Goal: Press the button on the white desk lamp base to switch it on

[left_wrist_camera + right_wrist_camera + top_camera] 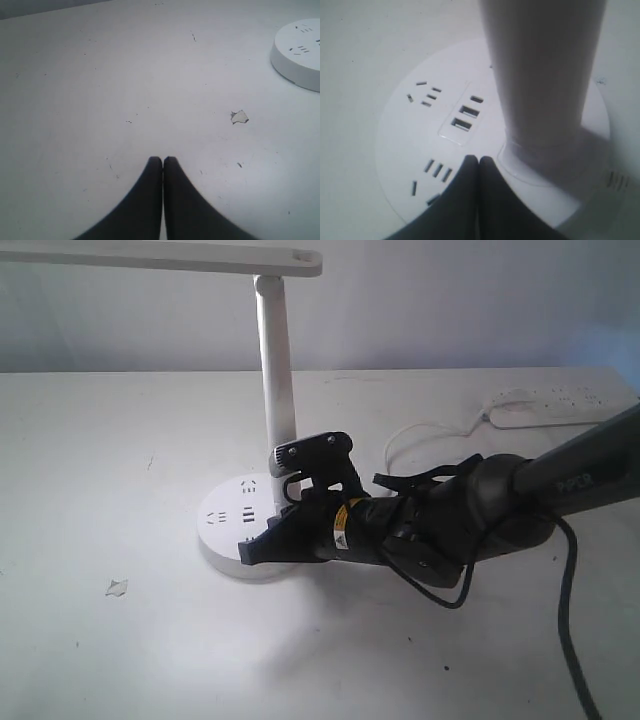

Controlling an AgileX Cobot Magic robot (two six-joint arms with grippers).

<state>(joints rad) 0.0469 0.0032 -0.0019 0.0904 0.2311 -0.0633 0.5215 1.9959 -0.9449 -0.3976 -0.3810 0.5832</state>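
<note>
The white desk lamp base (pixel 222 512) lies left of centre on the table, its slim stem (pixel 276 380) rising to the lamp head (pixel 160 255). My right gripper (pixel 252 550) reaches in from the right. It is shut, with its tips low over the base's front edge. In the right wrist view the shut gripper (pixel 478 159) sits over the base (pixel 400 135), between the socket holes (pixel 437 171) and the stem's foot (pixel 540 150). The button shows in no view; the fingers (pixel 462 200) cover part of the disc. My left gripper (pixel 162 160) is shut and empty over bare table, well away from the base (pixel 300 55).
A long white power strip (pixel 560 405) lies at the back right, and a white cord (pixel 420 435) runs from it toward the lamp. A small torn scrap (pixel 117 587) lies left of the base, also seen as a scrap (pixel 240 117) near the left gripper. USB slots (pixel 465 117) face the stem.
</note>
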